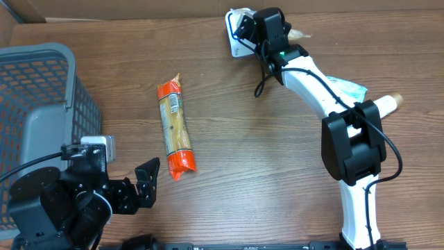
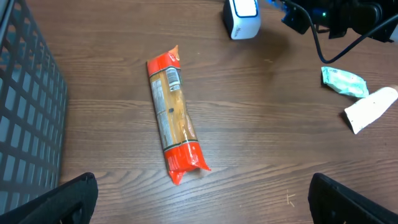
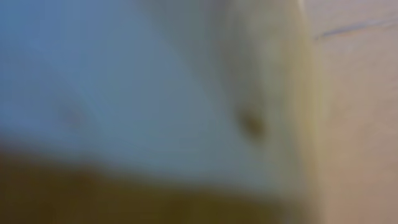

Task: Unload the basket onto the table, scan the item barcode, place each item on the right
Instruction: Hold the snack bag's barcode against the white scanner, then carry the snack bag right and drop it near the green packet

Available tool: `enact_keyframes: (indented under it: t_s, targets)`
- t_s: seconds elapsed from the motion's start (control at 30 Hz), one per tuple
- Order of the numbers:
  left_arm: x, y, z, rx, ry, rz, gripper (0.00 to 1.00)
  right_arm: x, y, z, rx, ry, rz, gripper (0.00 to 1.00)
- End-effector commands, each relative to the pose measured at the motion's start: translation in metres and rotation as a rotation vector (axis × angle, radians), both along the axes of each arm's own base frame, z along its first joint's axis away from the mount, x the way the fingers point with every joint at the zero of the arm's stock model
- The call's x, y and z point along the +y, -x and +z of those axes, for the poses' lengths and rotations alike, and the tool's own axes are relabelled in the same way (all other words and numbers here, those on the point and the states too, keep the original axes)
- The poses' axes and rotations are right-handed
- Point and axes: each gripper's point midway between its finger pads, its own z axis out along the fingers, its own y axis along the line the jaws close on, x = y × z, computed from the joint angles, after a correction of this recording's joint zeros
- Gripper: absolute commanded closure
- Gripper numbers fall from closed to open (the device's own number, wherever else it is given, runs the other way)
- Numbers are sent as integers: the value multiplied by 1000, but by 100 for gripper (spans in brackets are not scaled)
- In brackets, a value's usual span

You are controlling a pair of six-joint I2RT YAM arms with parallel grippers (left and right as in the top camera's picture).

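Lying flat on the surface (image 1: pixel 243 139), the long packet (image 1: pixel 175 128) runs near-to-far with a slight tilt. It has crimped orange ends and a clear middle showing pale contents. A printed label (image 2: pixel 172 79) faces up toward the far end; no barcode is legible. The near orange end sits just ahead of the left pincer (image 1: pixel 146 182), whose jaws stand wide apart and empty, so the left arm is judged nearer. The right pincer (image 1: pixel 246 28), closed, is well apart at the white scanner (image 2: pixel 241 15); a grip on it cannot be confirmed.
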Motion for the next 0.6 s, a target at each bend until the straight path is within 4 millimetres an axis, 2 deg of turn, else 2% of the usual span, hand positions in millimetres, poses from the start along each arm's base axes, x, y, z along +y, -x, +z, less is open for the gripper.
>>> enact_keyframes:
  t_s: [0.0, 0.1, 0.2, 0.27, 0.33, 0.43, 0.57]
  targets:
    - [1, 0, 4, -16, -17, -3, 1, 7, 8, 60, -58, -194, -1, 96]
    - [1, 0, 4, -16, -17, -3, 1, 9, 23, 86, -33, -341, -2, 96]
    - [1, 0, 4, -16, -17, -3, 0, 17, 48, 114, 43, -547, 25, 96]
    - [1, 0, 4, -16, -17, -3, 0, 25, 73, 138, 133, -729, 62, 96]
    - [1, 0, 4, -16, -17, -3, 0, 30, 107, 168, 271, -965, 91, 96]
    - [1, 0, 4, -16, -17, -3, 0, 22, 148, 198, 478, -1239, 37, 96]
    - [1, 0, 4, -16, -17, -3, 1, -3, 190, 215, 669, -1391, -14, 96]
